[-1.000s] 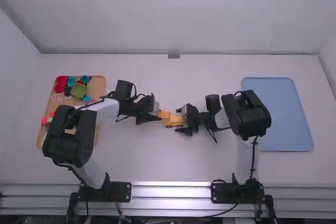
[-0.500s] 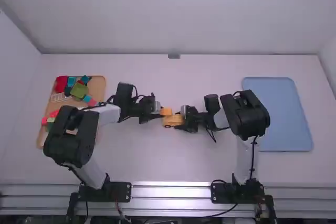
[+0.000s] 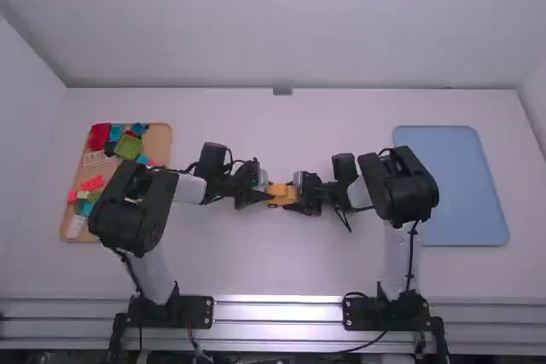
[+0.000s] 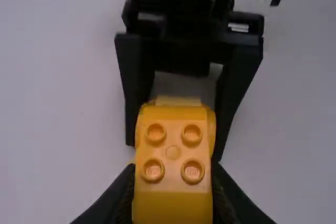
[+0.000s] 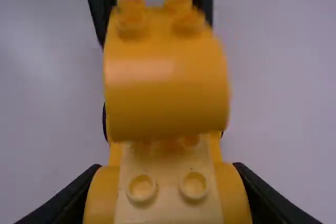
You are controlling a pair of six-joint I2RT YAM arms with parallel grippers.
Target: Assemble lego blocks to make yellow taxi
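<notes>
Left gripper [image 3: 266,194]: fingers pinching rounded, studded yellow block [image 4: 173,150]; right gripper [image 3: 294,194]: fingers pinching yellow taxi base [image 5: 168,203] from opposite side. Block overlies part of base, just beyond right fingers; contact between pieces, cannot tell.

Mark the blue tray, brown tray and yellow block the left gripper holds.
Blue tray [image 3: 452,185]: high view, its middle.
Brown tray [image 3: 159,141]: high view, bare floor.
Yellow block [image 4: 173,182]: left wrist view, studded top.
</notes>
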